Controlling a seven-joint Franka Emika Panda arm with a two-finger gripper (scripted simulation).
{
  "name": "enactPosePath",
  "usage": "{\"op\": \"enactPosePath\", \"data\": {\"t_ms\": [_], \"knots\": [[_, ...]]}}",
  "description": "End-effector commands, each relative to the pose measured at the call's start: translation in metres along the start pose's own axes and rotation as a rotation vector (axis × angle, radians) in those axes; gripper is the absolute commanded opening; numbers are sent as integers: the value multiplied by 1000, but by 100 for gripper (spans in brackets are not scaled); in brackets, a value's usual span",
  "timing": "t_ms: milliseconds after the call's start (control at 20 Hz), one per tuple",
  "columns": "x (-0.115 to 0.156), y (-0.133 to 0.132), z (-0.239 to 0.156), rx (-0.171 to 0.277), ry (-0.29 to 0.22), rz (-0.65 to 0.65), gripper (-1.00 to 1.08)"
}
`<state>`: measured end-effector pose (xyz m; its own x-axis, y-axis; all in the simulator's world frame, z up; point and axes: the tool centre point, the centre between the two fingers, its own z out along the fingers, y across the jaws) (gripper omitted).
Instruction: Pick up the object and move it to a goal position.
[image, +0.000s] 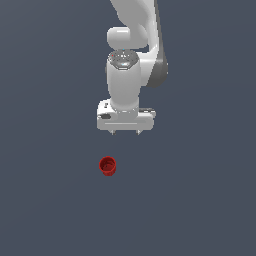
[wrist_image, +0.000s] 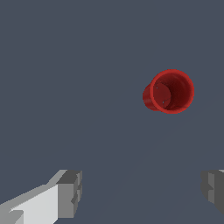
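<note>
The object, a small red cup-like bucket (image: 107, 166), stands alone on the dark grey floor, below the white arm in the exterior view and slightly toward that view's left. Its open mouth and inner base show in the wrist view (wrist_image: 169, 91). My gripper (image: 126, 133) hangs above and apart from it, open, with nothing between its fingers. In the wrist view the gripper (wrist_image: 142, 192) shows two wide-apart grey fingertips (wrist_image: 70, 192), and the object lies well ahead of them, off to one side.
A plain dark grey floor (image: 200, 200) fills both views. The white arm's body (image: 127, 75) rises above the gripper.
</note>
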<state>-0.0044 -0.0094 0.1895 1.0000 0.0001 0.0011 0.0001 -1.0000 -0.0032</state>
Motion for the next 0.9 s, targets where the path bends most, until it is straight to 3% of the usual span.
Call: {"op": "enactPosePath", "data": {"t_ms": [0,450,850], "knots": [[0,1,1,0,-1,5,100],[14,11,12,4,-2,123,100],[38,32,35,7,-3,341,100]]}}
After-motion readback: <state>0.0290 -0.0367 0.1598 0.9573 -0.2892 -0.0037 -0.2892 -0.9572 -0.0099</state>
